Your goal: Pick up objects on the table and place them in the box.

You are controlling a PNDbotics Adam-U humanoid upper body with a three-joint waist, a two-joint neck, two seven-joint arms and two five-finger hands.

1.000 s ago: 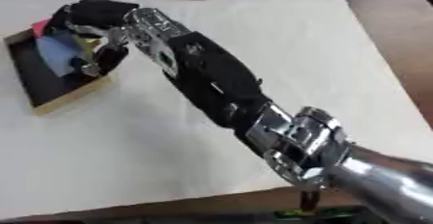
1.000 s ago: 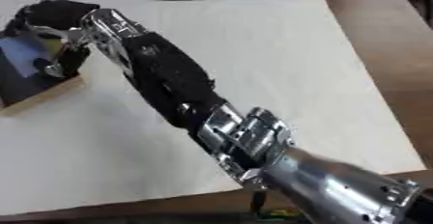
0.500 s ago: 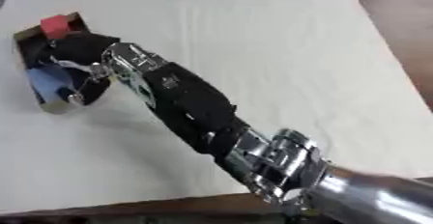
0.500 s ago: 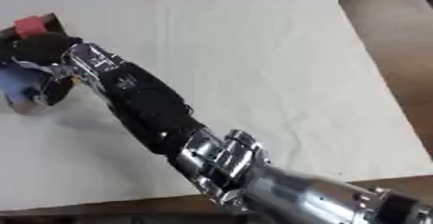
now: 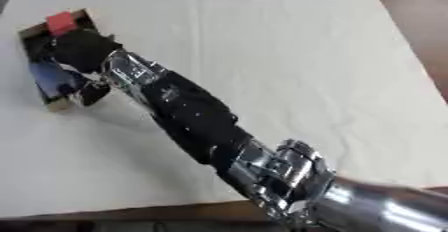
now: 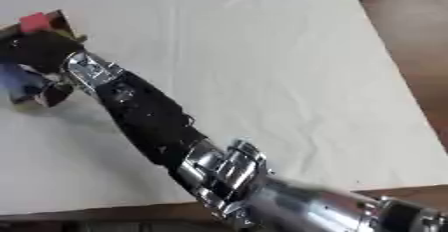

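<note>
Over the shallow brown cardboard box (image 5: 54,105) on the cream-covered worktop (image 5: 289,51), the right robot hand (image 5: 77,51) reaches in; its finger state is unclear.

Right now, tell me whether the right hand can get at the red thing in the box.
Probably yes: the right hand is already over the box, and the red thing sits uncovered at its far end.

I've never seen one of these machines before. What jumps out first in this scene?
A long black and silver right arm cuts diagonally across the cream tablecloth, from the lower right corner up to the far left. There the right hand reaches into a small wooden box at the cloth's left edge. In the box lie a red block at the far end and something blue beside the hand.
</note>
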